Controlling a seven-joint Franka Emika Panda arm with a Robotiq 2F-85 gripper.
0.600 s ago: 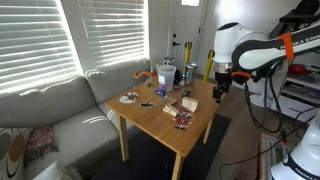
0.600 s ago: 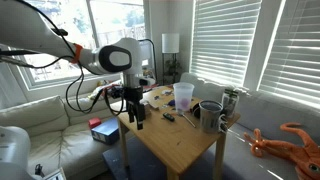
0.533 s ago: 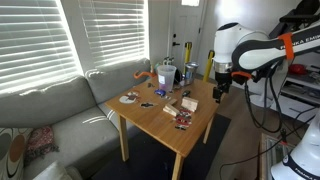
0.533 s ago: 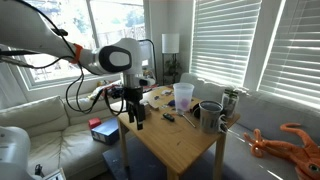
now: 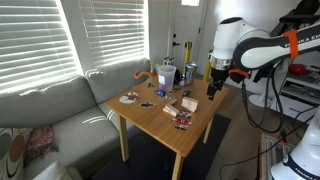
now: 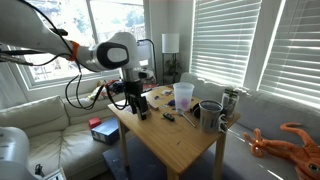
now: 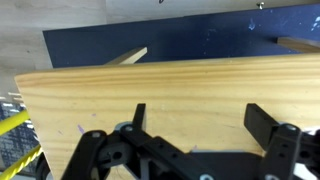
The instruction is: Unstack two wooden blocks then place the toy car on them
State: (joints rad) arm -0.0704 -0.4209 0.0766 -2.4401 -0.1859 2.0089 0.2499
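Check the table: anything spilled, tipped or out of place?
Nothing stands out. The clear cup and dark mug stand upright on the table, with no spill visible. The small items nearby are too small to judge. The arm's fingers hang open above the table, empty.

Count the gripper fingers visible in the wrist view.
2. One finger rises in the picture's left half, the other finger in its right half. They are set wide apart over the wooden table with nothing between them. None looks hidden.
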